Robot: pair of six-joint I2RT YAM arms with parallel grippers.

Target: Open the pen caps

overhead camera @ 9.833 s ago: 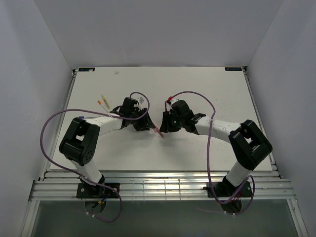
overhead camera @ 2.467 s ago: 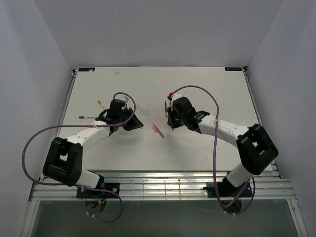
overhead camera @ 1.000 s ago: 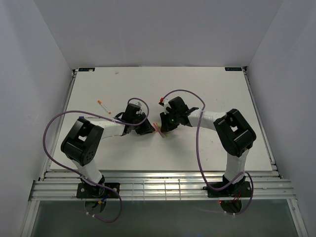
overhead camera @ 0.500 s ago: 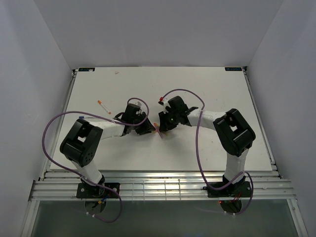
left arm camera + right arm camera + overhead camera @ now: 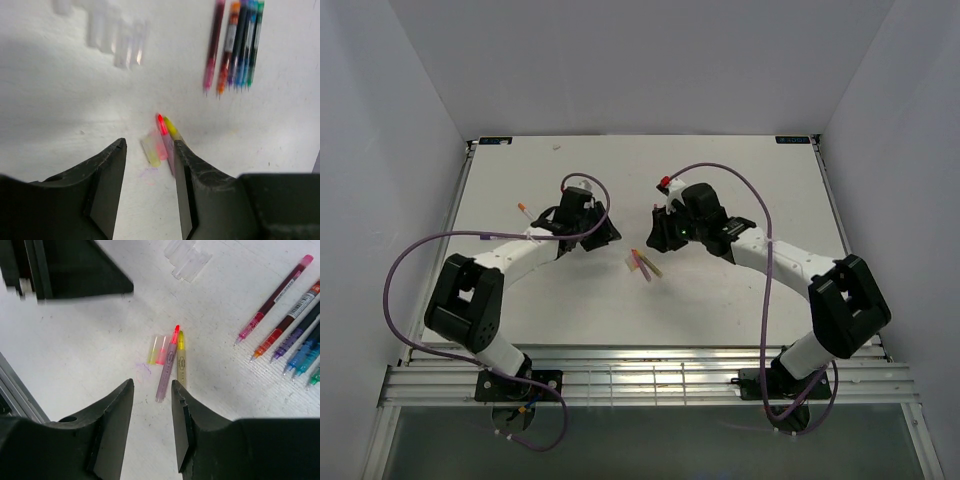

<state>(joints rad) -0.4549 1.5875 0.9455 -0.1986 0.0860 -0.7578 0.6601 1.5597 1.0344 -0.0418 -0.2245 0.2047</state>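
Note:
Two short pens lie side by side mid-table, uncapped: a pink pen [image 5: 167, 365] and a yellow pen [image 5: 181, 360], seen from above as one small cluster of pens [image 5: 648, 267]. Their caps lie loose just beside the tips: a yellow cap [image 5: 152, 350] [image 5: 151, 150] and a pink cap [image 5: 161, 351] [image 5: 160, 146]. My left gripper [image 5: 598, 232] [image 5: 149, 143] hovers left of them, open and empty. To their right my right gripper [image 5: 655, 236] [image 5: 153, 386] is likewise open, holding nothing.
A row of several long coloured pens [image 5: 292, 315] [image 5: 235, 45] lies beyond the pair. Several clear caps [image 5: 187, 260] [image 5: 120, 40] sit nearby. An orange pen [image 5: 529, 214] lies at the left of the white table [image 5: 740, 300]. Purple cables loop off both arms.
Both grippers have lifted higher above the table near the centre, still open. The pink pen and its cap now lie free on the table.

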